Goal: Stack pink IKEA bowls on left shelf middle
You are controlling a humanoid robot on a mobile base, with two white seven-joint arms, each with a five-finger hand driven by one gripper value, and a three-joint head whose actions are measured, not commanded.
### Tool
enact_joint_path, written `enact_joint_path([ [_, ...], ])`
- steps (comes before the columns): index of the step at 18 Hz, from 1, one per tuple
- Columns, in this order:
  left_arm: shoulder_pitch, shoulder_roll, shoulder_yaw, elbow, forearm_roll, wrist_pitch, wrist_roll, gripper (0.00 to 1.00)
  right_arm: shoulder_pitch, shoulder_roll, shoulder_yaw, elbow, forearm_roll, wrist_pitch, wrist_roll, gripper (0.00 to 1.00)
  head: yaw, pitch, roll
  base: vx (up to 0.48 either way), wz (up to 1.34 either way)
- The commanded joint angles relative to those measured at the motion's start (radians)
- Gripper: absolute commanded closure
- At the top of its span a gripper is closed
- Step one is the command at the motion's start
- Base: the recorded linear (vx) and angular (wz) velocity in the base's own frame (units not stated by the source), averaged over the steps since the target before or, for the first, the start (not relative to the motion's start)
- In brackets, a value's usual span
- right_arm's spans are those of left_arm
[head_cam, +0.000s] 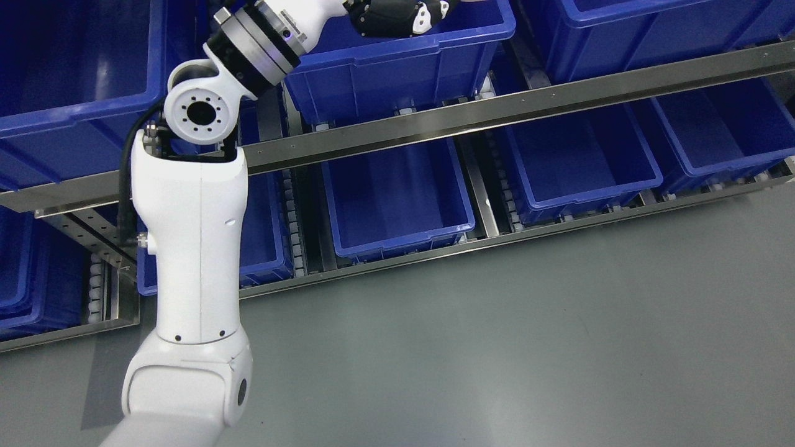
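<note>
My left arm comes up from the lower left and reaches to the top edge of the head view. Its black and white hand [428, 15] is over the rim of a blue bin [397, 71] on the upper shelf level. The hand is cut off by the top edge, so its grasp is hidden. No pink bowl shows clearly. My right arm is out of view.
A steel shelf rail [528, 105] runs across below the upper bins. Empty blue bins [397, 192] [577, 161] [726, 130] sit on the lower level, with more bins at the far left [68, 68]. Grey floor [528, 347] fills the foreground.
</note>
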Motion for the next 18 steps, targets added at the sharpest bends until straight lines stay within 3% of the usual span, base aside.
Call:
enact_joint_path([
  [1,-0.04,0.076,-0.012,0.09,-0.056,0.041,-0.016,0.97,0.0,-0.017,0.0,0.0,0.0,-0.001,0.008,0.0,0.0,0.0,0.0,-0.016,-0.06],
  [4,-0.038,0.135,0.034,0.205,-0.056,0.027,-0.014,0.97,0.0,-0.017,0.0,0.0,0.0,-0.001,0.008,0.0,0.0,0.0,0.0,-0.001,-0.01],
  [9,-0.101,0.167,0.047,0.394,-0.056,-0.017,-0.003,0.97,0.0,-0.017,0.0,0.0,0.0,-0.001,0.008,0.0,0.0,0.0,0.0,0.0,0.0],
  [18,-0.103,0.124,0.172,0.365,-0.048,-0.022,0.012,0.97,0.0,-0.017,0.0,0.0,0.0,-0.001,0.008,0.0,0.0,0.0,0.0,0.0,0.0],
])
